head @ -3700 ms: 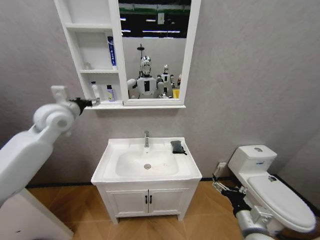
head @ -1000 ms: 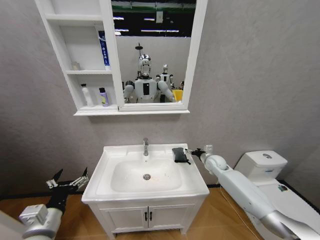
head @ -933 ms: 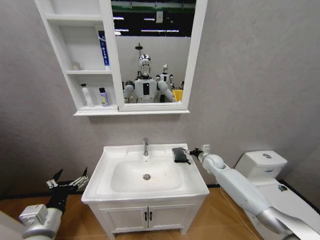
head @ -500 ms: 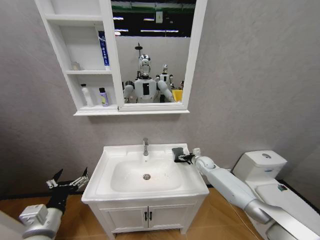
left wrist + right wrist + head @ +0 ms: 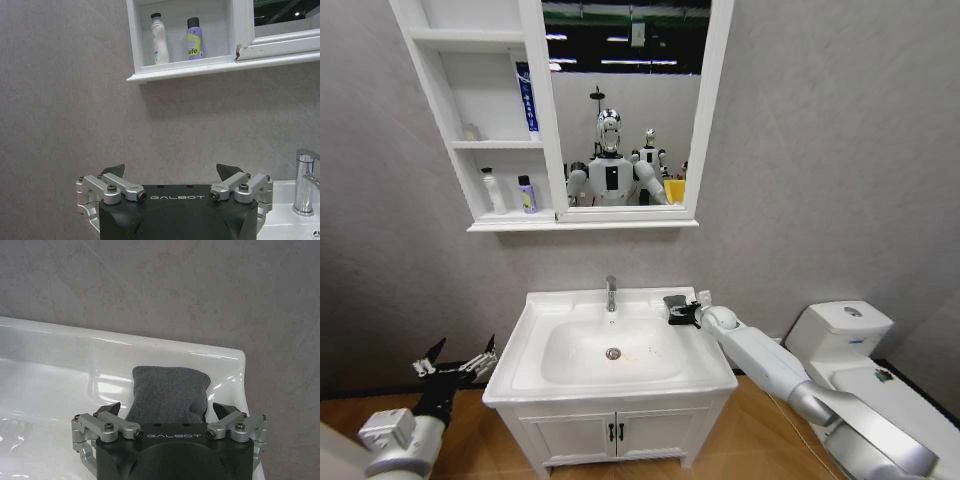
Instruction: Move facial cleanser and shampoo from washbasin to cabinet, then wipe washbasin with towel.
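The right gripper's point(image 5: 167, 412) body hides the near part of the towel point(image 5: 169, 391), and the washbasin's point(image 5: 60, 360) front is cropped.

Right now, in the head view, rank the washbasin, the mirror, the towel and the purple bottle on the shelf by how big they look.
1. Mirror and washbasin: too close to rank.
2. Towel, with the right gripper at it, fingers open either side.
3. Purple bottle, farther away, so its small look is partly distance.

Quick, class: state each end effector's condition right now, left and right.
Left end effector: open, holding nothing, low beside the washbasin.
Right end effector: open, its fingers either side of the towel, not yet closed on it.
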Motion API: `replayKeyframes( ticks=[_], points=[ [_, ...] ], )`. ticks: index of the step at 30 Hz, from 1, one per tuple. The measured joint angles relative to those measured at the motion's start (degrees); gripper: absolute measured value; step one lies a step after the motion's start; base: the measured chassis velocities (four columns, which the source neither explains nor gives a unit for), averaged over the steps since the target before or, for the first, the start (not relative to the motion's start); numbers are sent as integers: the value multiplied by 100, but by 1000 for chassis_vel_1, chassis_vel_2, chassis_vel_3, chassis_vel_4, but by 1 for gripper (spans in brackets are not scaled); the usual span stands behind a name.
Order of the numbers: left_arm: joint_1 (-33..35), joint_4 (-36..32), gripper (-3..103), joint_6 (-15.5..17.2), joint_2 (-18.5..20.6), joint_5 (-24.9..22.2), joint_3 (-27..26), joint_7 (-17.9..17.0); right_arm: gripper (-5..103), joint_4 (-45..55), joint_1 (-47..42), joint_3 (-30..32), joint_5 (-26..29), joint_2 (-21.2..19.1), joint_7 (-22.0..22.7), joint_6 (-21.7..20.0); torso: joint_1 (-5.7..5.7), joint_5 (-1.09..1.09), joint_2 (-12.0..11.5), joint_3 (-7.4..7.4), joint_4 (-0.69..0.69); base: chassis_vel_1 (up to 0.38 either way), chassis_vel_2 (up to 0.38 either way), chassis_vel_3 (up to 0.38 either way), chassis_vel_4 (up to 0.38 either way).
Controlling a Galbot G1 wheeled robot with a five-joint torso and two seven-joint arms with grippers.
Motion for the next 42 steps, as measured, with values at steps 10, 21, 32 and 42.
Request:
replayKeyframes(
  ticks=[10,21,32,42],
  points=[
    [0,0,100,0,0,0,0,0,78,-214,16,49,28,260,192,-46,0,0,0,0,0,0,0,0,0],
    [0,0,100,0,0,0,0,0,34,-28,-157,141,158,158,458,-142,-1,1,0,0,0,0,0,0,0],
    [0,0,100,1,0,0,0,-1,1,1979,-428,347,1645,-183,2381,-770,-1,-1,0,0,2,0,0,0,0],
    [0,0,100,1,0,0,0,-1,1,3145,-896,-15,2026,-282,3502,-983,-1,0,0,0,-1,0,0,0,0]
  ],
)
